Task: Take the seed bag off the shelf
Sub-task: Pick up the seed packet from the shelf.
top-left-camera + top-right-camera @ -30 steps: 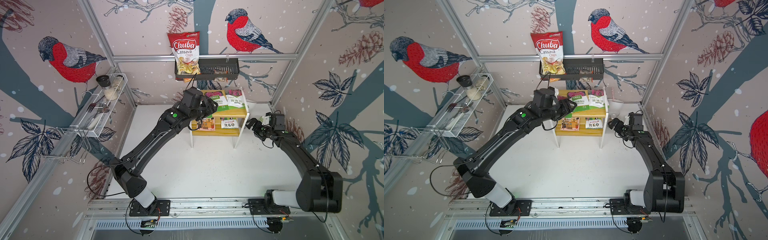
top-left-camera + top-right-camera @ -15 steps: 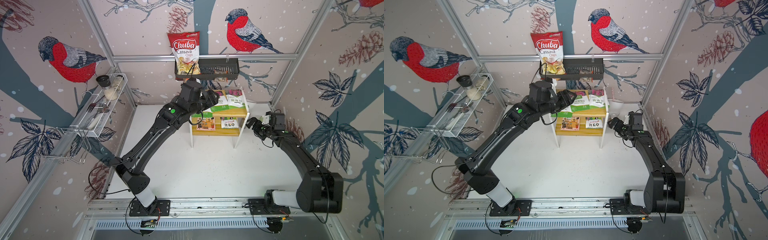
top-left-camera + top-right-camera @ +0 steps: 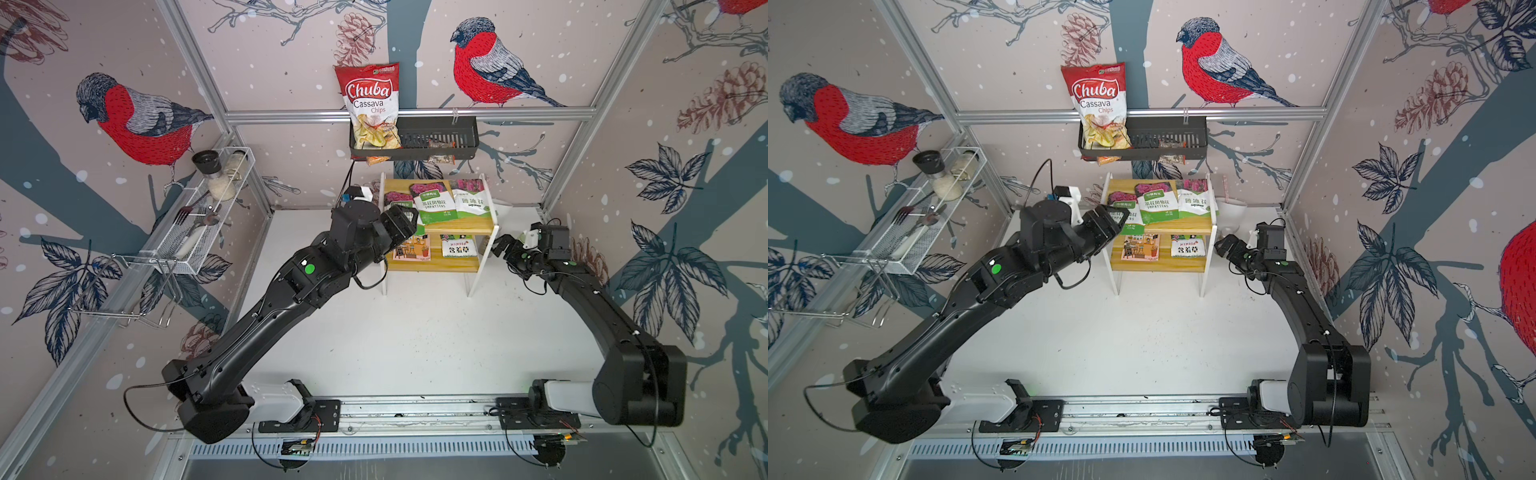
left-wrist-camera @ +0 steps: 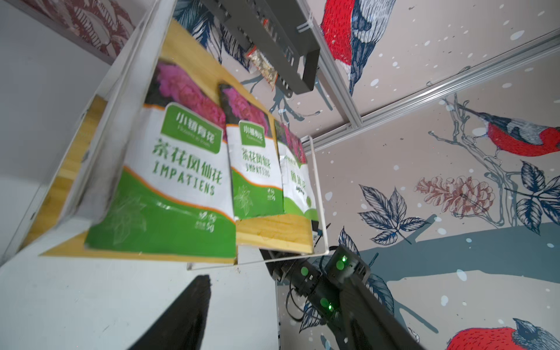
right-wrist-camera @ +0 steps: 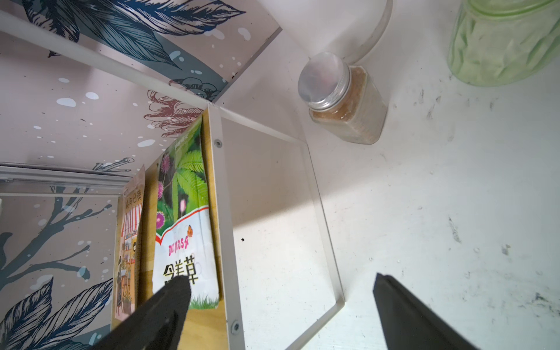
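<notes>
The shelf (image 3: 461, 225) (image 3: 1183, 226) stands against the back wall in both top views. Three green-and-white seed bags lie side by side on its top board: left (image 3: 397, 199), middle (image 3: 432, 203), right (image 3: 471, 199). Two more packets (image 3: 411, 249) (image 3: 459, 247) lie on the lower board. My left gripper (image 3: 409, 222) (image 3: 1119, 216) hovers open at the top board's front left corner, over the left bag's lower end, holding nothing. The left wrist view shows that bag (image 4: 178, 181) close up and both fingers (image 4: 185, 309). My right gripper (image 3: 505, 245) (image 5: 281, 300) is open beside the shelf's right panel (image 5: 224, 212).
A black slotted basket (image 3: 440, 133) with a red chips bag (image 3: 372, 104) hangs above the shelf. A white wire rack (image 3: 199, 224) holding jars and cutlery is on the left wall. Right of the shelf stand a spice jar (image 5: 342, 97), a green glass (image 5: 503, 39) and a white cup (image 3: 1231, 210).
My left gripper lifted toward the back of the top board, then came down again to its front left corner, jaws a little wider. The right arm has not moved.
</notes>
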Available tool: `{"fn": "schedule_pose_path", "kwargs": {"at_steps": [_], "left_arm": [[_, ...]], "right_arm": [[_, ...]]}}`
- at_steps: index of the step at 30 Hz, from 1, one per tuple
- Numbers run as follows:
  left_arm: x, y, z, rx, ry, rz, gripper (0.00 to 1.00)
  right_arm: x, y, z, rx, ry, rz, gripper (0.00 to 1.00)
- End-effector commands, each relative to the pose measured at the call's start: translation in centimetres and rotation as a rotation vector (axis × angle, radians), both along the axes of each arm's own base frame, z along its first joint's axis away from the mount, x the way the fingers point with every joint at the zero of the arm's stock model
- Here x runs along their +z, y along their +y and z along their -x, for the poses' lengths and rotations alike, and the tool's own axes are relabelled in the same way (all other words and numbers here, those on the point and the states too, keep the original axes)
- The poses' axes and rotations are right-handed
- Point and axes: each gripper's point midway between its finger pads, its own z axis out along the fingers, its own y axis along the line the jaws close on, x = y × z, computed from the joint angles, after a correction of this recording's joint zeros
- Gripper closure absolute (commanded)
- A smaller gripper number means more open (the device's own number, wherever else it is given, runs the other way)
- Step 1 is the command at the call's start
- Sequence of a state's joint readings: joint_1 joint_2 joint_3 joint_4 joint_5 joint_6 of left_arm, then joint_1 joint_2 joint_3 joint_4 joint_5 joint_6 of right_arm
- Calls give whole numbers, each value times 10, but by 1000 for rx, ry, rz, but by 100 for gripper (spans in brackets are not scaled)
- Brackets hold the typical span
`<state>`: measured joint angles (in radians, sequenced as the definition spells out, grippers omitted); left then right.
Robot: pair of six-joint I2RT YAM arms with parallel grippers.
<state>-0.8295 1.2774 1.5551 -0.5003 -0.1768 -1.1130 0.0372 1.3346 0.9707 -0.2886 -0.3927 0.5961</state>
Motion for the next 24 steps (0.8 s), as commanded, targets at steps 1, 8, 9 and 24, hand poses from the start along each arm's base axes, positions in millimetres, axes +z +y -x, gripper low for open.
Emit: {"fn": "schedule_pose_path", "kwargs": {"at_steps": [1, 8, 9, 24], "left_arm": [[-7, 3, 3, 46, 14, 83, 28], [-22, 9, 2, 82, 9, 64, 27], [-24, 9, 0, 87, 6, 58, 26], [-46, 18, -24, 121, 12, 22, 25]], "right_arm": [[1, 4, 0, 26, -23, 6, 0], [-2, 6, 8, 36, -12, 18, 0], [-3, 6, 8, 38, -9, 20, 0], [-2, 8, 4, 47, -7, 22, 0]]}}
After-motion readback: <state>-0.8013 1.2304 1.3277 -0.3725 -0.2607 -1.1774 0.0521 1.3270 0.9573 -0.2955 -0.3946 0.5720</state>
